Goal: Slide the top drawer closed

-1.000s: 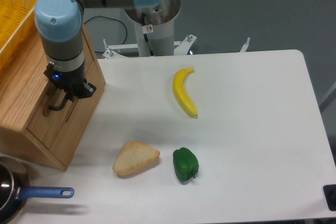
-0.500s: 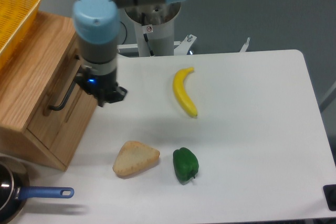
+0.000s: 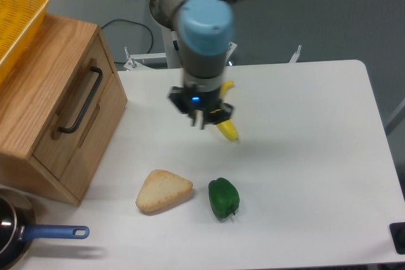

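Observation:
The top drawer is a light-oak panel with a long black bar handle on the wooden cabinet at the left. Its front sits flush with the cabinet face. My gripper hangs over the middle of the table, well right of the drawer and apart from it, high above the banana. Its short fingers point down with nothing between them. I cannot tell from this angle whether they are open or shut.
A yellow wire basket sits on top of the cabinet. A banana lies partly hidden under the gripper. A bread slice and a green pepper lie near the front. A pan with a blue handle is at the front left.
The gripper has left the drawer handle and swung right across the table to above the banana. The drawer front stays flush with the cabinet.

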Controlling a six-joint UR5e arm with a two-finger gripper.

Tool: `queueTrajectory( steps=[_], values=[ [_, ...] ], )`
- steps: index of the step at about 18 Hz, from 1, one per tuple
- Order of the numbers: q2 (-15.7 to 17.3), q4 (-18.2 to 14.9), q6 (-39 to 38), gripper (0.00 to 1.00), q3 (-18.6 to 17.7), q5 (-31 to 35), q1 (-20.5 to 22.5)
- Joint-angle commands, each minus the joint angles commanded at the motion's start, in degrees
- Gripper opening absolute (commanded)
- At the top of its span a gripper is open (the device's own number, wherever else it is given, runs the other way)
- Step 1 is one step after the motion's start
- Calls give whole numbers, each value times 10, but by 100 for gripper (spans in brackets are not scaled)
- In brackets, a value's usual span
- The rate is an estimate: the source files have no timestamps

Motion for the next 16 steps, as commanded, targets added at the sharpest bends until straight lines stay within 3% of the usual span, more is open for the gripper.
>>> queueTrajectory(
  steps=[4, 6, 10, 16],
  values=[
    [-8, 4, 86, 84, 0, 5, 66],
    [-17, 6, 112, 98, 1, 13, 84],
    [-35, 46, 158, 100, 1, 20, 119],
    [-70, 73, 242, 100, 0, 22, 155]
  ],
)
